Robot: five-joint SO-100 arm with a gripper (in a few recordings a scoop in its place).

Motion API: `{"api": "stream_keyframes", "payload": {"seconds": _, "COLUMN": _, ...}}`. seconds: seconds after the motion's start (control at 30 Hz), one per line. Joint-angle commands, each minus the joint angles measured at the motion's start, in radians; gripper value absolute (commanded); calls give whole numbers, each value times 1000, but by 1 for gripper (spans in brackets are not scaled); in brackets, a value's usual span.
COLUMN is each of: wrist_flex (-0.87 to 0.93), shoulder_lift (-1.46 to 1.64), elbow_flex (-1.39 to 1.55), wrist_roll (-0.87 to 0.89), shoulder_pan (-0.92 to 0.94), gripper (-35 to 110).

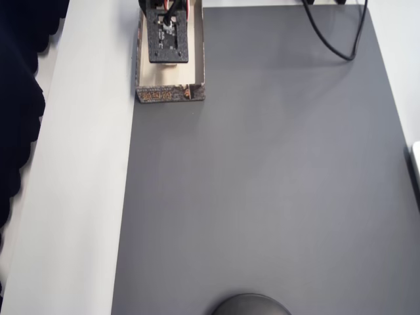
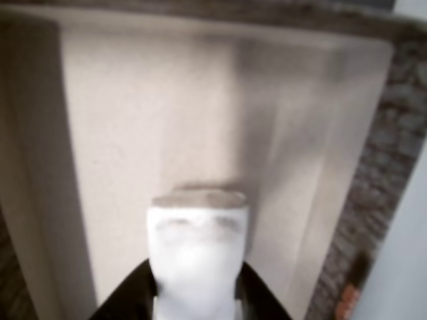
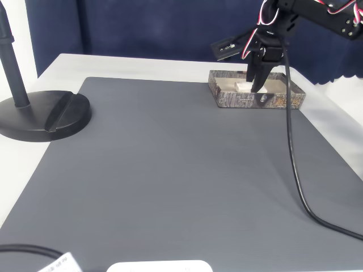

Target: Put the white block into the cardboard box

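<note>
The cardboard box [image 3: 258, 102] sits at the far right of the grey mat in the fixed view, with a cream inside and a brown printed outer wall [image 1: 169, 94]. My gripper [image 3: 256, 84] reaches down into it from above. In the wrist view the white block [image 2: 197, 257] stands between my black fingers [image 2: 130, 293], and the gripper [image 2: 197, 283] is shut on it, just over the box's cream floor [image 2: 133, 120]. The fixed view shows the white block [image 3: 243, 86] low inside the box beside the fingers. From overhead, the arm's wrist board [image 1: 169, 36] covers most of the box's inside.
A black stand base [image 3: 45, 116] sits at the mat's left in the fixed view, and its base [image 1: 251, 305] shows at the bottom edge overhead. A black cable [image 3: 292, 158] hangs from the arm across the mat's right side. A white table strip [image 1: 85, 164] borders the mat.
</note>
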Motion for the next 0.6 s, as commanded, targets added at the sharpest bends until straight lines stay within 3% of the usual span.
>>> {"api": "stream_keyframes", "payload": {"seconds": 0.0, "wrist_flex": -6, "shoulder_lift": 23, "elbow_flex": -74, "wrist_roll": -29, "shoulder_pan": -18, "gripper": 6}}
{"api": "stream_keyframes", "payload": {"seconds": 0.13, "wrist_flex": -8, "shoulder_lift": 20, "elbow_flex": -81, "wrist_roll": -40, "shoulder_pan": -18, "gripper": 11}}
{"api": "stream_keyframes", "payload": {"seconds": 0.33, "wrist_flex": -40, "shoulder_lift": 21, "elbow_flex": -95, "wrist_roll": -51, "shoulder_pan": -25, "gripper": 30}}
{"api": "stream_keyframes", "payload": {"seconds": 0.57, "wrist_flex": -63, "shoulder_lift": 32, "elbow_flex": -97, "wrist_roll": -34, "shoulder_pan": -34, "gripper": 37}}
